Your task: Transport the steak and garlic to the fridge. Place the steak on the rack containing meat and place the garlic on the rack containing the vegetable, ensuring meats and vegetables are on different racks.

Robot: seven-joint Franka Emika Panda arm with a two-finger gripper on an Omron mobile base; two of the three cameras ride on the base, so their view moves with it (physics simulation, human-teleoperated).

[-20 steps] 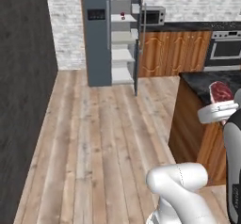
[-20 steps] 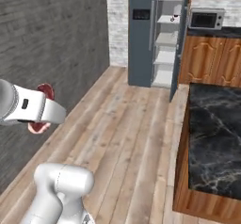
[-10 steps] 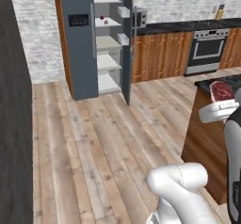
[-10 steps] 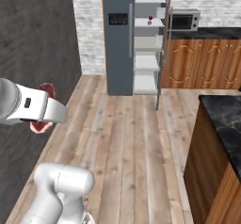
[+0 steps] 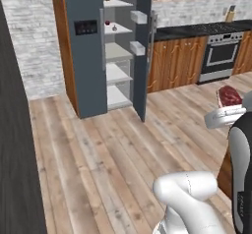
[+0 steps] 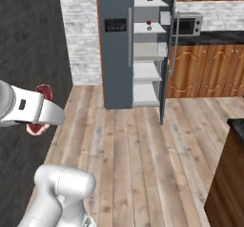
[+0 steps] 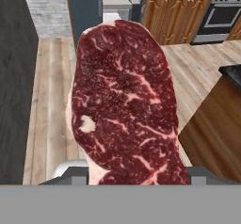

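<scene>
My gripper (image 7: 136, 175) is shut on the steak (image 7: 124, 105), a red marbled slab that stands up between the jaws in the hand view. The same steak (image 5: 229, 96) rides above the hand at the right edge of the left base view, and the steak (image 6: 44, 91) shows behind the forearm at the left of the right base view. Ahead stands the slate-grey fridge (image 5: 88, 56) with its door (image 5: 143, 51) swung open on white shelves (image 5: 118, 73). The fridge (image 6: 114, 54) holds small items on its upper racks (image 6: 148, 25), too small to name. The garlic is out of view.
A steel oven (image 5: 220, 56) sits in the wooden cabinets right of the fridge, with a microwave (image 6: 188, 25) on the dark counter. A black counter corner (image 6: 237, 126) juts in at the right. A dark wall (image 5: 15, 154) runs along the left. Wooden floor (image 5: 113, 144) stretches to the fridge.
The whole picture has shifted as the base turned and drove: the fridge now stands nearer and more central. The steak stays in the gripper as before.
</scene>
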